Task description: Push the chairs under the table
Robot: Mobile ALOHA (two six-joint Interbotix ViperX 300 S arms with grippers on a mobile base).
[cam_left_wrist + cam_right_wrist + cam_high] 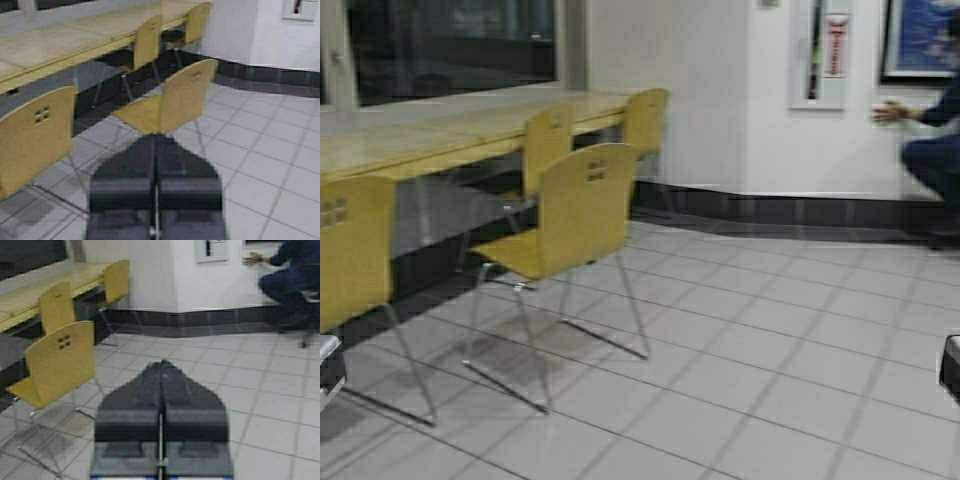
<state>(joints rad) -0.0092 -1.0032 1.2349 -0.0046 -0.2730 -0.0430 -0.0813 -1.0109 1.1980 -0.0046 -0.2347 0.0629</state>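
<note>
Grippers first: left gripper (156,137) and right gripper (161,364) are both riding high at the near edge, fingers pressed together, gripping nothing, neither touching a chair.

Chairs, near to far:
- chair 1 (355,245) is sitting at near left, back towards us, seat part under the table (440,135) edge as far as I can judge.
- chair 2 (565,215) is standing well out on the tile floor (770,350), apart from the table, turned at an angle so its seat is pointing left towards the counter. This looks like the one needing the push.
- chair 3 (548,140) is sitting behind it, close against the table.
- chair 4 (646,118) is sitting at the far end of the table, near the wall corner.

Handling, my read: thin plywood shell on thin chrome sled legs, so likely light and stiff, and probably sliding easily on smooth tile. Being light, it is likely tipping or pivoting if pushed high or off-centre. Best contact is probably the outer face of the backrest, mid-height and centred, below the four holes, using closed fingers as a flat pusher. No grasp needed. Since chair 2 is angled, expect it to be rotating under the push; squaring it up first looks sensible.

Person (930,140) is sitting on a wheeled chair at far right by the wall, well clear of the chairs.
</note>
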